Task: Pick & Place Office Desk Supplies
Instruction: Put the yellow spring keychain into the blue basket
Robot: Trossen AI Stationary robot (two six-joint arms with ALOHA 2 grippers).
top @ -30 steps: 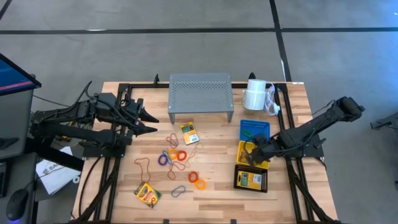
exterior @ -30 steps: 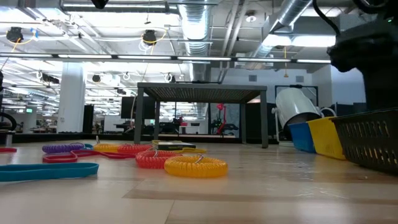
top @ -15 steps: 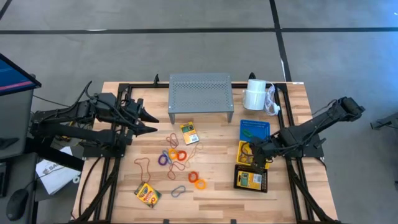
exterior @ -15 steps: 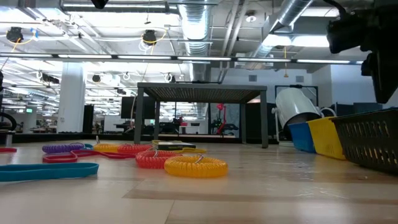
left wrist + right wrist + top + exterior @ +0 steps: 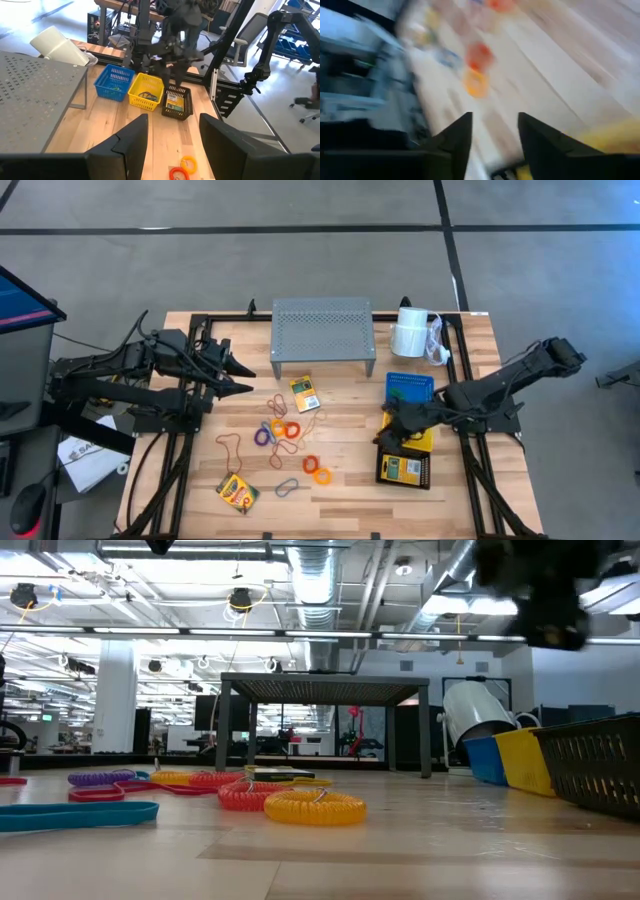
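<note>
High view puts my right gripper (image 5: 393,423) over the yellow basket (image 5: 418,442) at the worktop's right edge, fingers parted and carrying nothing. I judge that clearing the basket rim before steering to the loops (image 5: 285,429) avoids a snag. My left gripper (image 5: 243,377) waits released near the left edge.

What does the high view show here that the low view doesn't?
Only high: the left arm, its pincer open and idle at the table's left; two crayon boxes on the wood. Only low: the room behind the table. Both: the right pincer, the loops, shelf, white corded cylinder, and all three baskets.
</note>
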